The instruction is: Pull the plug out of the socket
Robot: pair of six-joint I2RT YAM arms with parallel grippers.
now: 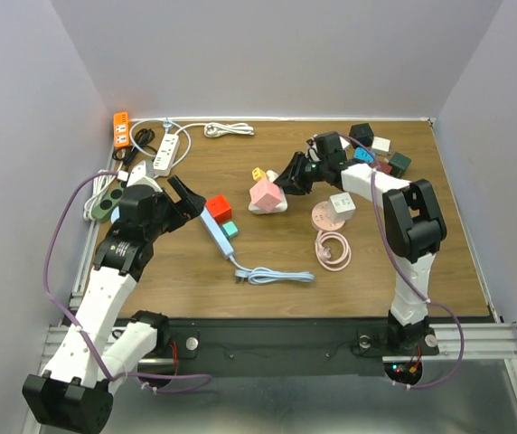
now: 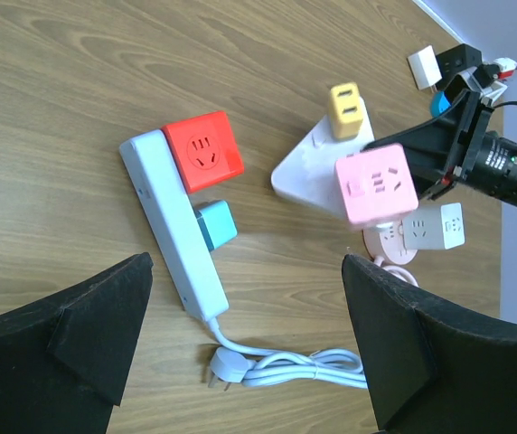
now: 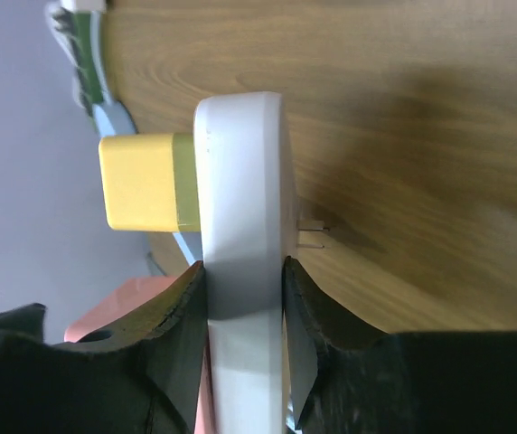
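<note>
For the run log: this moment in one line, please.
right gripper shut on white socket | yellow plug seated | left gripper open near power strip

The counter (image 2: 60, 108) is showing wood grain under a smooth, faintly shiny finish. The white triangular socket base (image 3: 240, 181) is looking like smooth plastic with a soft sheen, and the yellow plug (image 3: 141, 181) on it is reading as matt plastic. The pink cube (image 2: 378, 183), red cube (image 2: 202, 150) and pale blue power strip (image 2: 173, 240) are looking like matt or satin plastic. The fingers (image 2: 78, 362) of the left gripper (image 2: 248, 262) are looking matt black, as are those of the right gripper (image 3: 242, 264). Two thin pins (image 3: 311, 233) are glinting like metal.
</note>
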